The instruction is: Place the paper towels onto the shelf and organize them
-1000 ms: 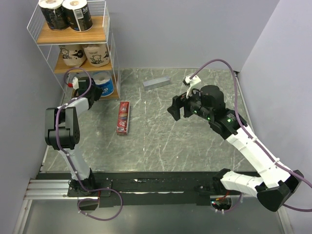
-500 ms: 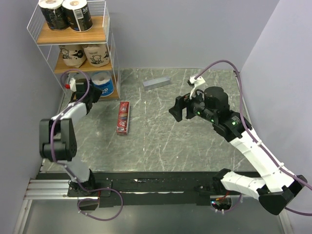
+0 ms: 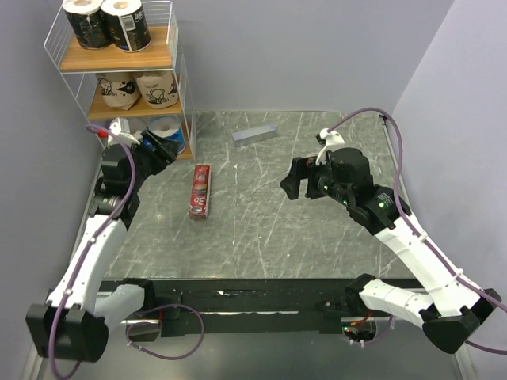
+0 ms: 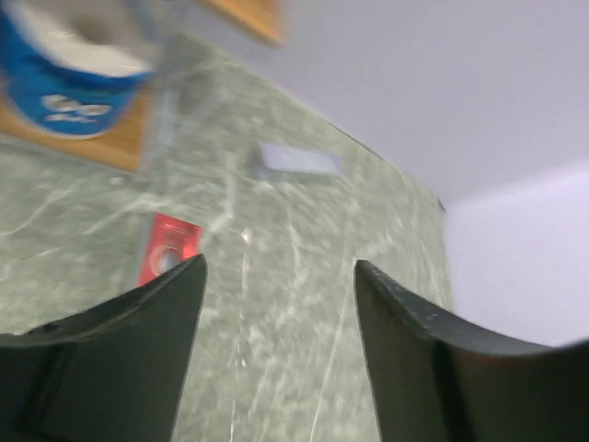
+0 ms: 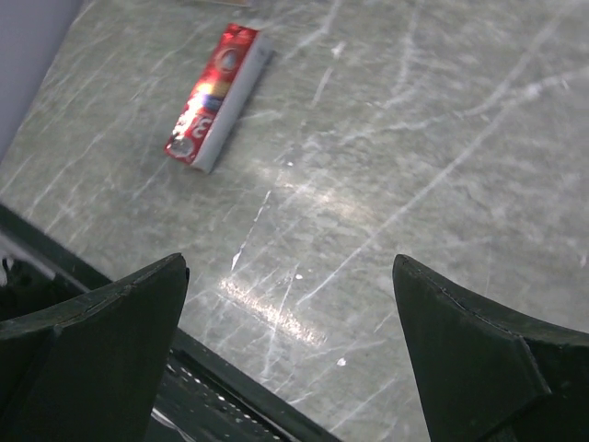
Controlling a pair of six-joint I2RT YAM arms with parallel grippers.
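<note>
The shelf [image 3: 111,57], a white wire rack with wooden boards, stands in the far left corner. Two black paper towels [image 3: 85,22] share the top board, and two tan printed ones [image 3: 157,89] sit on the middle board. A blue-and-white roll [image 3: 168,134] [image 4: 69,69] rests on the bottom board. My left gripper [image 3: 164,148] [image 4: 276,276] hovers just in front of that roll, open and empty. My right gripper [image 3: 295,179] [image 5: 290,276] hangs open over mid-table, holding nothing.
A flat red box [image 3: 200,191] [image 5: 216,97] [image 4: 170,250] lies on the marble table right of the shelf. A grey bar [image 3: 254,134] [image 4: 296,161] lies near the back wall. Walls close in on the left, back and right.
My left arm has drawn back from the shelf's bottom board and its jaws have opened. My right gripper has drifted slightly right and its jaws have widened.
</note>
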